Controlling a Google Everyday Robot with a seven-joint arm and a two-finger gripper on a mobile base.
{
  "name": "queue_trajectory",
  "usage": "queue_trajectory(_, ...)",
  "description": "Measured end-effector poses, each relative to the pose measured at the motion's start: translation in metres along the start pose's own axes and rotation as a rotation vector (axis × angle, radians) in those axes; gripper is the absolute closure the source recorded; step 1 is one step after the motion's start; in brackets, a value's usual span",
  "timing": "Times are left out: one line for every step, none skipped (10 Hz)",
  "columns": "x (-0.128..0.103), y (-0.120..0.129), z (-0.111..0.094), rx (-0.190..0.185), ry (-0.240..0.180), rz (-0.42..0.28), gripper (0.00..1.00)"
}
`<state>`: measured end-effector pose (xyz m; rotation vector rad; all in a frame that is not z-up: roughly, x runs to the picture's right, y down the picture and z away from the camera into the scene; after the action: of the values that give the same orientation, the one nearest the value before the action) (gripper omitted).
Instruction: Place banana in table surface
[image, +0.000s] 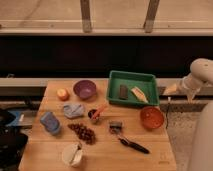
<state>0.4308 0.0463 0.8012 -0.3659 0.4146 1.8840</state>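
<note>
Gripper hangs off the right edge of the table surface, just past the green tray. It is spread, not holding anything. Banana lies left of it in the tray, long axis diagonal, upper-left to lower-right, beside a dark block.

A wide window with two grey uprights spans the far side above a dark wall band. A pale low ledge runs beneath. Speckled floor shows at right, below the gripper. Light is dim, warm.
</note>
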Motion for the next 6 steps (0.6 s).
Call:
queue_trajectory(0.0,0.0,0.0,0.0,0.0,0.0,0.2)
queue_trajectory(0.0,0.0,0.0,0.0,-0.001,0.0,0.2)
queue_trajectory(0.0,0.0,-0.001,0.0,-0.003,0.0,0.2)
queue_trajectory(-0.004,0.001,-0.004,0.003,-0.021,-0.024,0.2)
queue_trajectory(-0.007,0.005,-0.009,0.003,-0.032,-0.063,0.2)
queue_trajectory(-0.011,0.011,-0.012,0.006,-0.041,-0.102,0.2)
